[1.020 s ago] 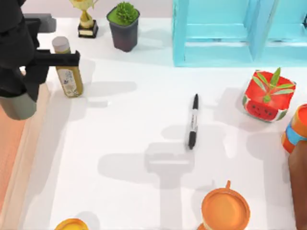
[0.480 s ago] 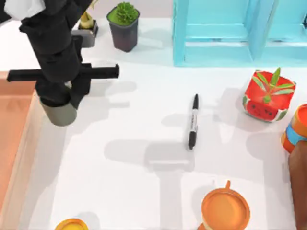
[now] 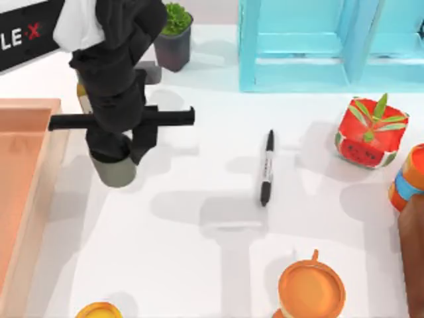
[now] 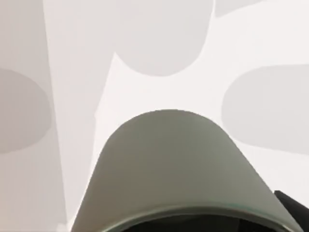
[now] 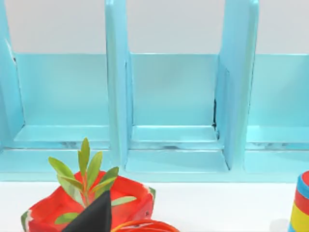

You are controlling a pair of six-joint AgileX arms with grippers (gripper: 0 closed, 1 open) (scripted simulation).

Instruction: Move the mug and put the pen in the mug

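Top view: my left arm is reaching over the left part of the table [image 3: 199, 265], and my left gripper [image 3: 118, 154] is clamping the mug [image 3: 116, 171], which is hanging upright below it. The gripper's black body is hiding the fingers, so I cannot judge how wide they are standing, but the mug is plainly in their hold. Whether the mug's base is touching the table I cannot tell. The pen [image 3: 266, 167] is lying flat near the table's middle, well apart from the mug and to its right, running roughly front to back. An orange cup [image 3: 311, 289] is sitting at the near edge, a watermelon planter [image 3: 370, 134] at the right, a blue shelf [image 3: 331, 43] at the far side, and a dark potted plant [image 3: 171, 36] just beside my arm.

Left wrist view: I am looking down the mug's [image 4: 174, 169] grey-olive wall onto the white table [image 4: 270, 43].

Right wrist view: I am facing the blue shelf [image 5: 174, 96], with the watermelon planter [image 5: 87, 203] in front of it.
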